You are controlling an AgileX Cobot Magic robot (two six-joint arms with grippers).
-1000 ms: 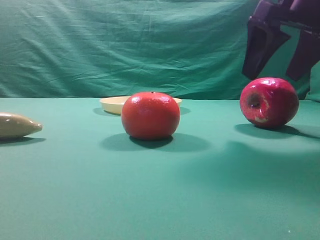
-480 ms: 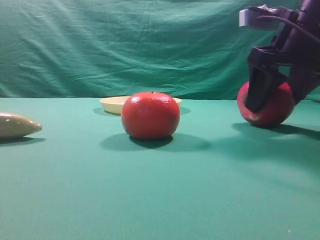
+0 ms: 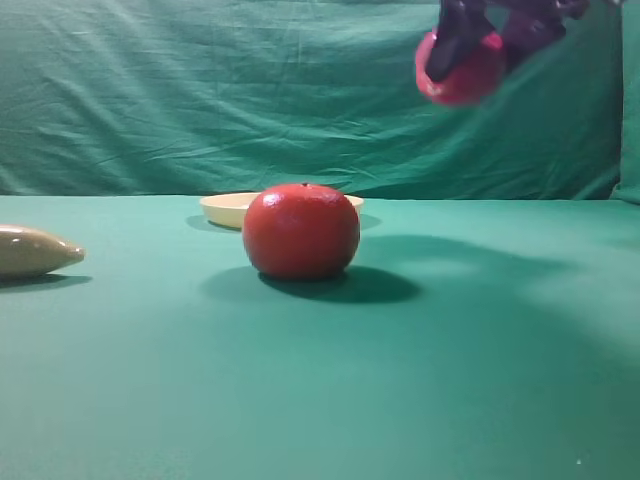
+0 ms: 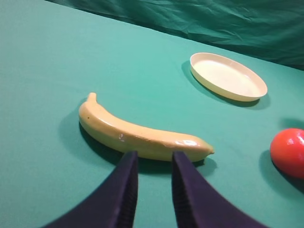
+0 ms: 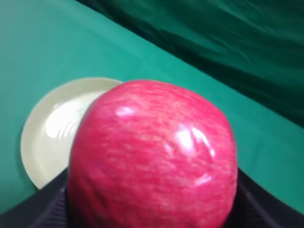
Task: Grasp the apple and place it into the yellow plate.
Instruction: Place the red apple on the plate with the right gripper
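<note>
Although its skin is glossy and looks slippery, the apple [image 3: 462, 68] seems firm and fairly weighty, so I judge it best held across its widest part with a finger on each flank, which is how the right end effector [image 3: 490, 35] is grasping it. It hangs clenched between the dark fingers [image 3: 447, 45], high above the worktop [image 3: 450, 380] and toward its far right side, clear of the surface. From the right wrist view the apple [image 5: 153, 156] fills the space between the jaws, sitting right up against the end effector, its rounded crimson side facing the camera. A squeeze that is too light might let the smooth skin slide; a hard one could bruise the flesh, though I cannot see any slip.

Below and beyond it in that view lies the yellow plate [image 5: 52, 128], partly hidden by the fruit, but the apple still hangs well to the right of the plate, not yet over it. On the worktop the plate [image 3: 228, 208] sits toward the far edge, behind the orange-red round fruit [image 3: 301, 231]. The placing step is not yet done.

The left end effector [image 4: 153, 183] hangs with its fingers slightly parted and holding nothing, just above a banana [image 4: 137, 135] near the left edge
</note>
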